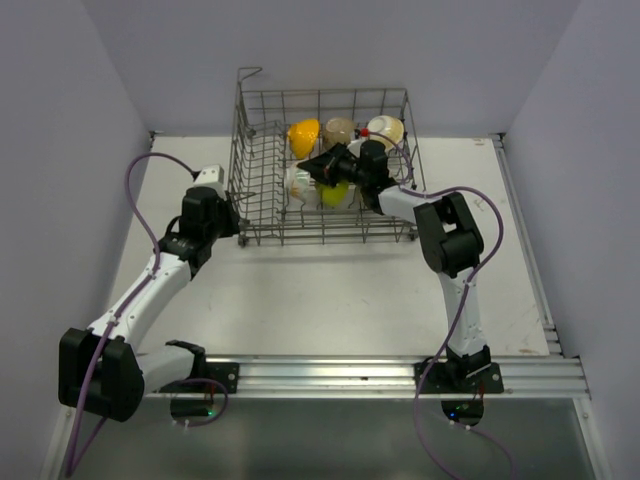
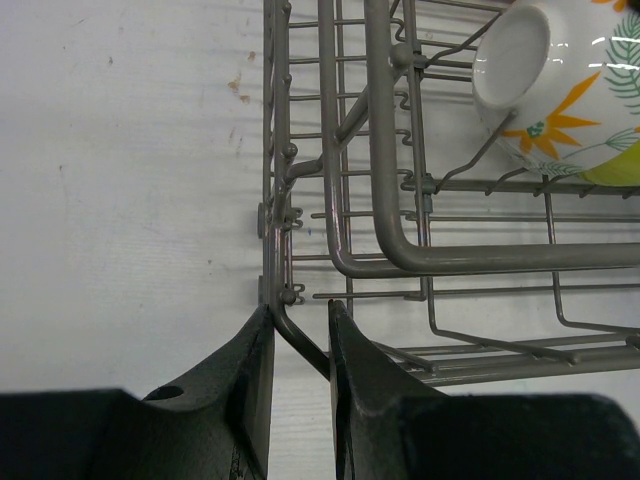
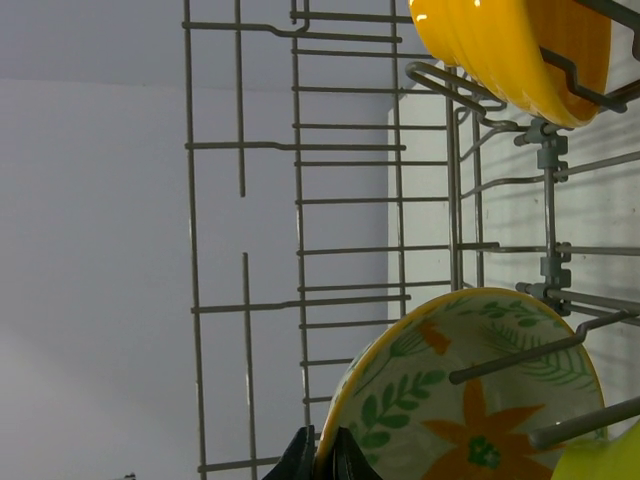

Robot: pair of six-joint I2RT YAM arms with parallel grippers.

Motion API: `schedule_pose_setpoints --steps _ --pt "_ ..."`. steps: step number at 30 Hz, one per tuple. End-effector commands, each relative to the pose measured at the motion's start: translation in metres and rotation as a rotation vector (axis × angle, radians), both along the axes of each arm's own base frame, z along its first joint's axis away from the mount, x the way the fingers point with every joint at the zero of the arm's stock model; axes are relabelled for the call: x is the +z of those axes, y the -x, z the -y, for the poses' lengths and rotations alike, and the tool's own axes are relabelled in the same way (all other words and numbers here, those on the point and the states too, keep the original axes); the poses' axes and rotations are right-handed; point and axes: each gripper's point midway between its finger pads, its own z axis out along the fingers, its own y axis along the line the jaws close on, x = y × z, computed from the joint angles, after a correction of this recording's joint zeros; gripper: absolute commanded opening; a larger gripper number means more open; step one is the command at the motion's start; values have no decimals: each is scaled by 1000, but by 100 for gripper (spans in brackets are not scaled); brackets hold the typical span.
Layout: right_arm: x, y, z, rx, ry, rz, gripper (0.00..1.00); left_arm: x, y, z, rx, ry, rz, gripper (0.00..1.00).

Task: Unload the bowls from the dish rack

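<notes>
The grey wire dish rack (image 1: 262, 215) stands at the back of the table with several bowls in it. A floral bowl (image 1: 299, 184) with orange flowers and a yellow rim stands on edge among the tines. My right gripper (image 1: 318, 171) reaches into the rack, and in the right wrist view my right gripper (image 3: 328, 445) is shut on the rim of that floral bowl (image 3: 470, 400). My left gripper (image 2: 300, 312) is shut on the bent corner wire of the dish rack (image 2: 450, 258) at its near left corner. A yellow bowl (image 1: 303, 135) sits behind.
A beige bowl (image 1: 340, 130) and a white bowl (image 1: 386, 128) stand at the rack's back. A lime bowl (image 1: 337, 195) leans beside the floral one. The rack's tall grid sides (image 3: 297, 150) surround my right gripper. White table (image 1: 330, 300) lies in front, with walls on both sides.
</notes>
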Motion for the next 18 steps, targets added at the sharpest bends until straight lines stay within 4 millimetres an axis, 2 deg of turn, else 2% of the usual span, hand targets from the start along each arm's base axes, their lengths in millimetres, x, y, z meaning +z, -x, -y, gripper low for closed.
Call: schedule_pose_setpoints --steps 1,11,18 --pt "75 14 -7 47 -133 165 0 -12 13 16 -114 -19 -67 0" --pt "94 15 -4 34 -145 180 0 -13 14 17 -119 -19 -71 0" --pt "121 14 1 18 -188 196 0 -13 14 16 -118 -22 -69 0"
